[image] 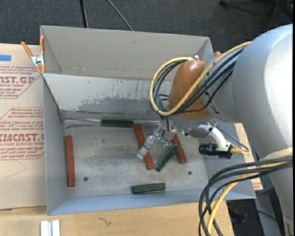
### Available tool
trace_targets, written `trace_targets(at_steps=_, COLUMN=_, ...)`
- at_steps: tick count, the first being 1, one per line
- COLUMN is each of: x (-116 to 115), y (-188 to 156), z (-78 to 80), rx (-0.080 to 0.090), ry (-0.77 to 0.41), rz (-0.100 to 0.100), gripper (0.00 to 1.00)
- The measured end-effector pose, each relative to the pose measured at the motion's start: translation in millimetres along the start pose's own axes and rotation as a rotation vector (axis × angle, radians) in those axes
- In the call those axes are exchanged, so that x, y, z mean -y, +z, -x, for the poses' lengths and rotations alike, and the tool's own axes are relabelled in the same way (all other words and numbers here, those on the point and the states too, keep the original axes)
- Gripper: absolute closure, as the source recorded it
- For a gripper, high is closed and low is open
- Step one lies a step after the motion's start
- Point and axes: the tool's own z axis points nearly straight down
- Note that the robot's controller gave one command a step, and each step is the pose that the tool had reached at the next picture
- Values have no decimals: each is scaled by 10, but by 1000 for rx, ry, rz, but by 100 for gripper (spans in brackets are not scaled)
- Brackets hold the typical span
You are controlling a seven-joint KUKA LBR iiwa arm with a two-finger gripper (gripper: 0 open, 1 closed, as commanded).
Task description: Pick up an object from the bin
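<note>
Grey metal bin [105,154], floor scuffed and mostly bare. Gripper [160,140] hangs low over a small cluster right of centre; open or closed: cannot tell. Nearest to it is a red-brown bar [139,134] lying flat, long axis running from far-left to near-right. Its near end sits just beside the near end of a dark green bar [166,158], which slants the other way. Another red bar [180,152] lies close on the right. Judgement: the red-brown bar looks stiff, light and smooth-sided, likely to pivot or slip if caught near an end. Best hold is across the narrow width at mid-length, away from its neighbours
</note>
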Motion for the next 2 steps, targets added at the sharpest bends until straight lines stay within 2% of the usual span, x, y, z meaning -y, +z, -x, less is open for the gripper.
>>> trace_targets(at_steps=1, x=-90, y=304, z=-182, rx=-1, ry=170, rz=-1, gripper=0)
trace_targets(at_steps=2, x=-88, y=309, z=-184, rx=1, ry=169, rz=0, gripper=0)
